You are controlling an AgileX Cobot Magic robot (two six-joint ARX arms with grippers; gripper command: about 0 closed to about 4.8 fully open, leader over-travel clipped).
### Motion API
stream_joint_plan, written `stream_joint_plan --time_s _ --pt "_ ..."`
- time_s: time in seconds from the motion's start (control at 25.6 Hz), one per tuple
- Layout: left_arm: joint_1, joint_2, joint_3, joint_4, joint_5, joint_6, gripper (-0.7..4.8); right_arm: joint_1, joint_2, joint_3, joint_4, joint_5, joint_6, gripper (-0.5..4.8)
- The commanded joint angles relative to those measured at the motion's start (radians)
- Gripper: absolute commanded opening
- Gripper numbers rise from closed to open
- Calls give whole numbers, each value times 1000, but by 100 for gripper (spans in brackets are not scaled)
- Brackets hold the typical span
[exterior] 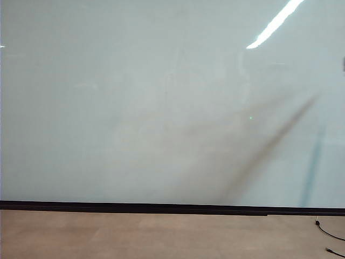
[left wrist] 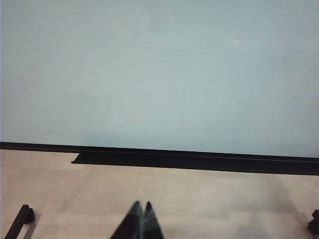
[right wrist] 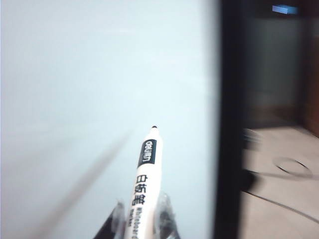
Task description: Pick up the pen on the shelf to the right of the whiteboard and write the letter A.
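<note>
Right pincer [right wrist: 142,221] clamped on pen [right wrist: 144,184], tip up near whiteboard [right wrist: 75,99]; barrel label reads "deli". Left pincer [left wrist: 141,219] closed, low over floor [left wrist: 199,199]. Cable [exterior: 329,232] lower right of exterior view.

A tan floor [exterior: 135,234] is lying below the board's lower edge in the exterior view, pale and bare over most of its width. A thin black cable [exterior: 330,233] is trailing across it at the far right corner. In the left wrist view a short black bar [left wrist: 20,220] is resting on the floor near one edge, its full shape cut off by the frame.
</note>
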Motion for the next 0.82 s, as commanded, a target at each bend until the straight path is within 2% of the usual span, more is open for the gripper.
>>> stream_joint_plan --time_s 0.04,0.27,0.55,0.62,0.82 --pt "0 0 3 6 3 4 -4 154 -18 47 -143 -3 -114 -4" --pt "0 0 3 6 3 4 -4 241 -4 171 -349 -148 -204 -4" --pt "0 0 3 6 3 4 -4 303 54 311 -473 -284 -281 -4" --pt "0 0 3 6 3 4 -5 330 124 388 -535 -352 -306 -4" --pt "0 0 3 6 3 4 -5 390 219 493 -616 -359 -367 -4"
